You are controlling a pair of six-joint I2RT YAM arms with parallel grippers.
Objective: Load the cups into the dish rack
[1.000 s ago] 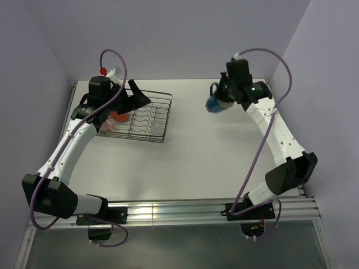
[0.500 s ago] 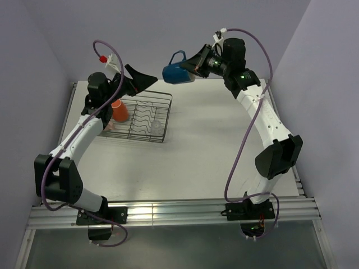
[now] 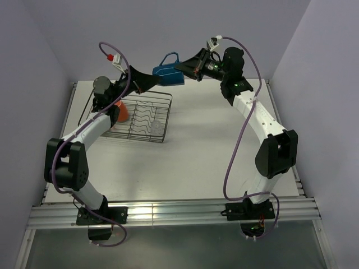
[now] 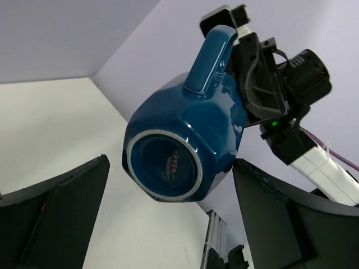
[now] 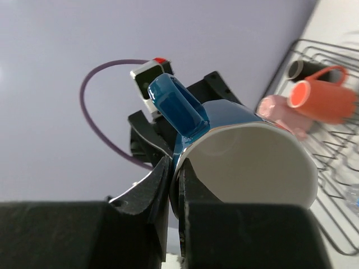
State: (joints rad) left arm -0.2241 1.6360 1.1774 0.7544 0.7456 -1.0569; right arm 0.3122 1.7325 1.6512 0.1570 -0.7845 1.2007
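My right gripper (image 3: 182, 68) is shut on the rim of the blue mug (image 3: 169, 73) and holds it high in the air above the far edge of the dish rack (image 3: 160, 101). In the right wrist view one finger is inside and one outside the mug (image 5: 247, 151). My left gripper (image 3: 147, 83) is open and raised, with its jaws on either side of the mug's base (image 4: 185, 140) without touching it. The orange cup (image 3: 119, 110), the pink cup (image 5: 275, 109), a dark cup (image 5: 297, 68) and the glass tumbler (image 3: 157, 127) are in the rack.
The rack stands at the table's far left, near the left wall. Both arms' purple cables loop above them. The metal rail (image 3: 168, 210) runs along the near edge.
My right arm has carried the blue mug up and to the left, from the right side to above the rack. My left gripper has risen higher above the rack and turned towards the mug.
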